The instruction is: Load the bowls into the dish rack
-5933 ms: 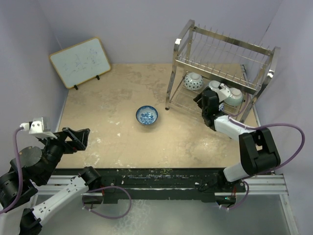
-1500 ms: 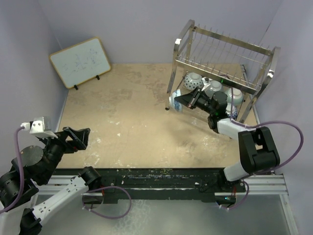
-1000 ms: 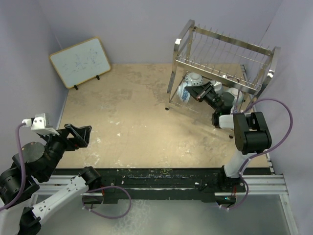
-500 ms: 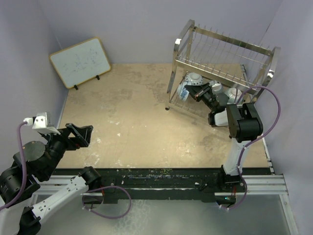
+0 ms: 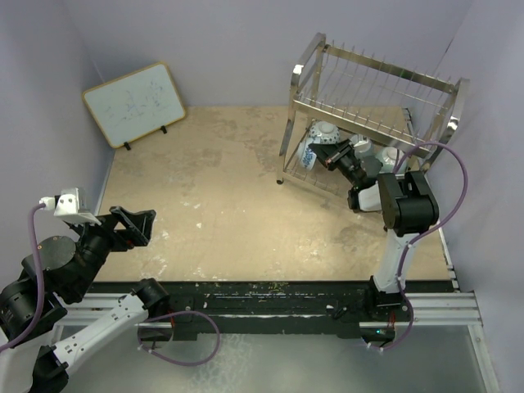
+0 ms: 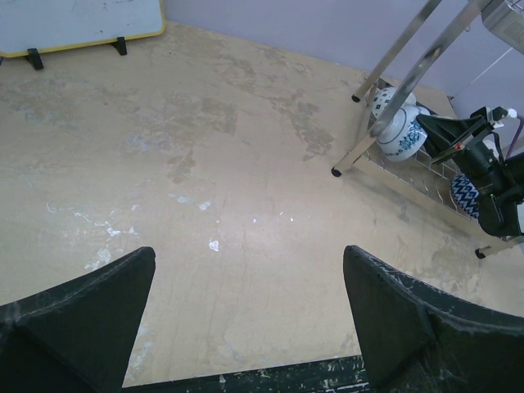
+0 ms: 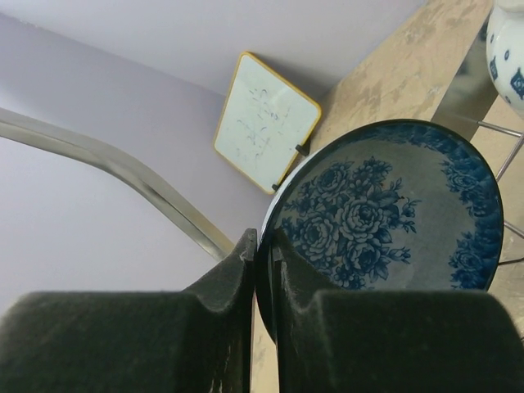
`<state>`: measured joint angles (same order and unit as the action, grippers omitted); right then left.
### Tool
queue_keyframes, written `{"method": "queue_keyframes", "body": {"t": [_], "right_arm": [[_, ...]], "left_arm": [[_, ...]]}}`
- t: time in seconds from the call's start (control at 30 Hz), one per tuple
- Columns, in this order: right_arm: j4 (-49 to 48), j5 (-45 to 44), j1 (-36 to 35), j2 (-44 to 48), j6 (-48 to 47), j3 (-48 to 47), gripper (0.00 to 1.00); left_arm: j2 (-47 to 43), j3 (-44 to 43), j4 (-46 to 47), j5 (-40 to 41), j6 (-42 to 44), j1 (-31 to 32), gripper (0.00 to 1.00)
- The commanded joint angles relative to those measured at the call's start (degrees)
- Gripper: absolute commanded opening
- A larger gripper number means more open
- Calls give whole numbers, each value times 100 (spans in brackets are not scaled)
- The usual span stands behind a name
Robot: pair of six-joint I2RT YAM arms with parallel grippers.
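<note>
Where my left arm sits at the near left edge of the table, my left claw hangs above the bare, stained surface; its two dark fingers are spread wide apart with nothing between them.

Farther out and to the right, my right arm reaches into the lower tier of the dish rack; my right claw is clamped on the rim of a blue-and-white bowl, one finger on the inside wall and one on the outside.

That bowl is held on edge rather than flat; its inside, painted with blue roses, faces my right wrist camera.

Seen from the top view, it sits at the left end of the lower tier, just beside the rack's front-left leg; whether it touches the wires I cannot tell.

Just behind it on the same tier lies a second blue-and-white bowl, close to the held one; whether the two touch I cannot tell.

Along the tier to the right, beside my right arm, a zigzag bowl with a blue pattern shows in the left wrist view; it is partly hidden by the arm.

At the far left corner, a framed whiteboard stands propped on small dark feet, well apart from the rack.
</note>
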<state>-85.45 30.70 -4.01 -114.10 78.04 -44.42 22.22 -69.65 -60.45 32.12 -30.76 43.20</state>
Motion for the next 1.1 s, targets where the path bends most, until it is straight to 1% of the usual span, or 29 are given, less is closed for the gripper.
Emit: {"method": "queue_keyframes", "body": {"t": [0.0, 0.13, 0.23, 0.27, 0.37, 0.47, 0.63, 0.73, 0.87, 0.93, 1.07], "right_arm": [[341, -337, 110, 215, -262, 71, 13], [860, -507, 144, 457, -455, 183, 16], [1026, -577, 191, 553, -504, 263, 16], [973, -568, 202, 538, -480, 287, 14], [727, -389, 216, 444, -365, 254, 1], [535, -386, 217, 485, -189, 319, 0], [1544, -915, 217, 1057, -498, 544, 0], [2244, -1357, 230, 1423, -660, 692, 4], [2926, -1755, 236, 1836, -804, 765, 5], [3184, -1929, 241, 1985, -852, 788, 6], [3279, -2000, 273, 2132, -929, 823, 6]], "left_arm": [[17, -173, 212, 0, 101, 22, 99], [37, -139, 257, -27, 106, 22, 99], [47, -124, 262, -41, 106, 21, 99], [39, -114, 268, -39, 106, 22, 99], [25, -119, 268, -22, 108, 22, 99], [20, -111, 254, -21, 107, 22, 99], [3, -97, 261, -24, 100, 22, 99], [10, -86, 283, -37, 101, 22, 99], [38, -84, 320, -64, 125, 22, 99], [42, -84, 335, -74, 123, 21, 99], [25, -78, 342, -75, 129, 22, 99]]}}
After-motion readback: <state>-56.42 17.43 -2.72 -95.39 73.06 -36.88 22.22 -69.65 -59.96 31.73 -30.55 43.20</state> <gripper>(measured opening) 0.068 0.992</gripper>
